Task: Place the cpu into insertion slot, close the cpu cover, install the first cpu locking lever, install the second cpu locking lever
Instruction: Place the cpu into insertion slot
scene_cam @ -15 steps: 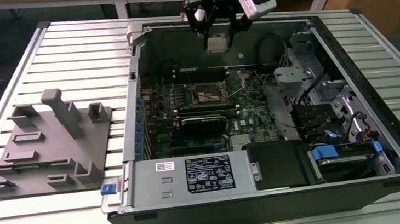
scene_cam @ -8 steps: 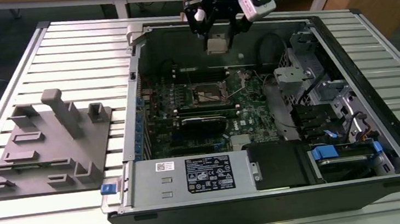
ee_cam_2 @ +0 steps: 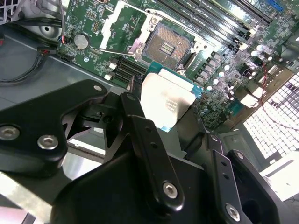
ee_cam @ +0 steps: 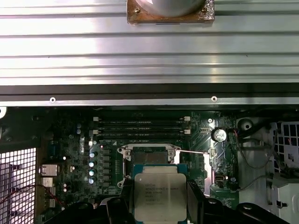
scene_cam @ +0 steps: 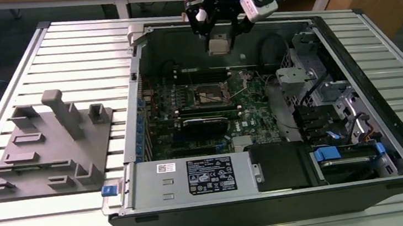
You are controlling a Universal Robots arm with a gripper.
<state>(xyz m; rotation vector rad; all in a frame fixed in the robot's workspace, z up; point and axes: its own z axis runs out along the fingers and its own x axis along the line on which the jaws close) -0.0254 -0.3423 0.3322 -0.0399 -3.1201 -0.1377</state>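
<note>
- The gripper (scene_cam: 218, 33) hangs over the open computer case (scene_cam: 270, 212), its 2 fingers (ee_cam_2: 140, 126) clamped on opposite edges of the cpu (ee_cam_2: 167, 103).
- The insertion slot (ee_cam_2: 168, 45) lies uncovered below, well apart from the cpu.

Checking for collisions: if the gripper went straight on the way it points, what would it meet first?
Likely the insertion slot on the motherboard, with the cpu in the gripper arriving first; nothing shows between them, though depth is unclear.
</note>
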